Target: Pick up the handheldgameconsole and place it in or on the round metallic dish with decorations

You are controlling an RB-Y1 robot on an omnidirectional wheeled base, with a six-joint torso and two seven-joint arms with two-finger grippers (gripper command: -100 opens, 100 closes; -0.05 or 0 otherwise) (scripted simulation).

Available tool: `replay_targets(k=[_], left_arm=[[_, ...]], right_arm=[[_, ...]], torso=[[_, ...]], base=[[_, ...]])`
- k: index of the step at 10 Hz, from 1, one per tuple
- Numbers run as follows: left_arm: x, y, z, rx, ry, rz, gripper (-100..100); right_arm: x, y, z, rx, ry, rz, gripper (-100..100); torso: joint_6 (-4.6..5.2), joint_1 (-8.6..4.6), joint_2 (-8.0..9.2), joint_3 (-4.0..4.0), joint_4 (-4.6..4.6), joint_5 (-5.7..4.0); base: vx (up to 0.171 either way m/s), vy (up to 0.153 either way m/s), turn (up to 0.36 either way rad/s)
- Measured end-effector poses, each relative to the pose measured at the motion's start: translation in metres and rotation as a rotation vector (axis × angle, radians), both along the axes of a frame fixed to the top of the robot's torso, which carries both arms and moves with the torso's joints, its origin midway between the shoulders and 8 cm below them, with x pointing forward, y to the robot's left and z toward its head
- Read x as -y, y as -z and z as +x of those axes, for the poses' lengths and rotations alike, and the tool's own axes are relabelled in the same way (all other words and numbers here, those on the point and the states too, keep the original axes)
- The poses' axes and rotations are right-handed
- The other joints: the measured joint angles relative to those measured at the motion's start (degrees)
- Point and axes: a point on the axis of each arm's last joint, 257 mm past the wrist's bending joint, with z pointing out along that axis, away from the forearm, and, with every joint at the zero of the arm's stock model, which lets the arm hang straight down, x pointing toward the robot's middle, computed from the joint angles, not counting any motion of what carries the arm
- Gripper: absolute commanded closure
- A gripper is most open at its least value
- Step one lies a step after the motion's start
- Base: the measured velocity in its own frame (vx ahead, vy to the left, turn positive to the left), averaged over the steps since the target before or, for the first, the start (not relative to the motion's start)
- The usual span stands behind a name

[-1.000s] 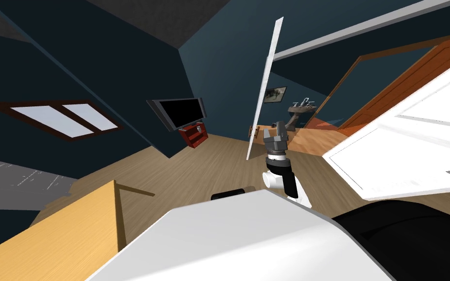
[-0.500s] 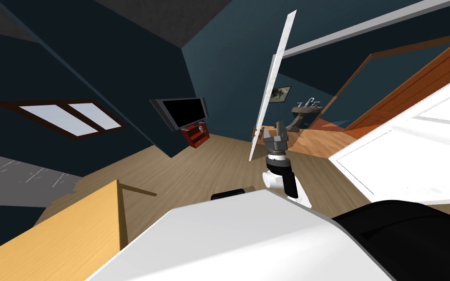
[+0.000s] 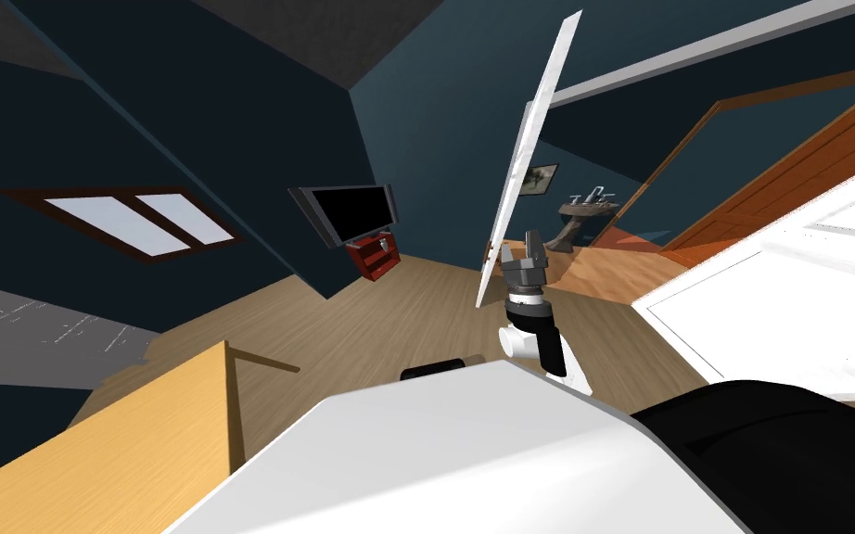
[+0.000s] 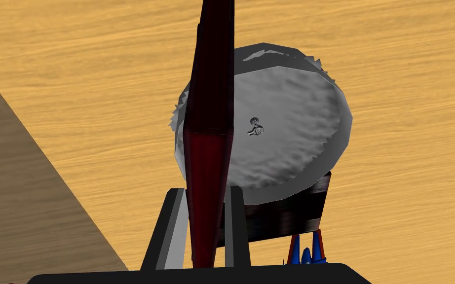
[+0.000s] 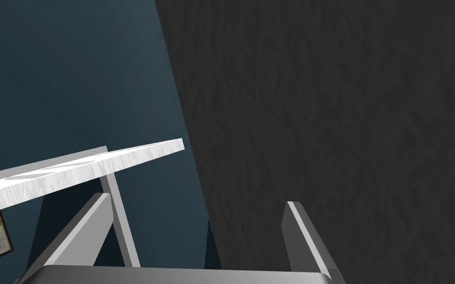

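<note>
Turning slightly since a second ago; gripping slim dark-red console [image 4: 209, 98] edge-on in left pincer [image 4: 204, 192], hiding part of grey dish [image 4: 290, 133]; holding right pincer [image 5: 197, 199] wide.

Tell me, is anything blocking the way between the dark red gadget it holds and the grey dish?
Nothing visible does. The left end effector grips the dark red console edge-on, and the grey round dish lies uncovered just beyond it.

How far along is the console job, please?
Done: the left gripper is shut on the dark red console. In hand: it points the console at the grey round dish on the tan surface. Left: setting it in the dish and letting go.
</note>
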Motion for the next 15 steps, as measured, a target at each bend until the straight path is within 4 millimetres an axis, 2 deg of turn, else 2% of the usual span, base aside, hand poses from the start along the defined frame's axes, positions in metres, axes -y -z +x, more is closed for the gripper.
replay_targets(k=[9, 10, 14, 15], left_arm=[[0.047, -0.018, -0.029, -0.026, -0.045, -0.188, 100], [0.047, -0.018, -0.029, -0.026, -0.046, -0.190, -100], [0.047, -0.018, -0.029, -0.026, -0.046, -0.189, -100], [0.047, -0.018, -0.029, -0.026, -0.046, -0.189, 0]], right_arm=[[0.000, 0.000, 0.000, 0.000, 0.000, 0.000, 0], [0.000, 0.000, 0.000, 0.000, 0.000, 0.000, 0], [0.000, 0.000, 0.000, 0.000, 0.000, 0.000, 0], [0.000, 0.000, 0.000, 0.000, 0.000, 0.000, 0]], torso=[[-0.04, -0.09, 0.03, 0.01, -0.01, -0.05], [-0.04, -0.17, 0.10, 0.05, 0.02, -0.07], [-0.04, -0.25, 0.16, 0.09, 0.03, -0.09], [-0.04, -0.26, 0.17, 0.09, 0.03, -0.09]], base=[[0.035, 0.053, 0.024], [0.000, 0.000, 0.000], [0.000, 0.000, 0.000], [0.000, 0.000, 0.000]])
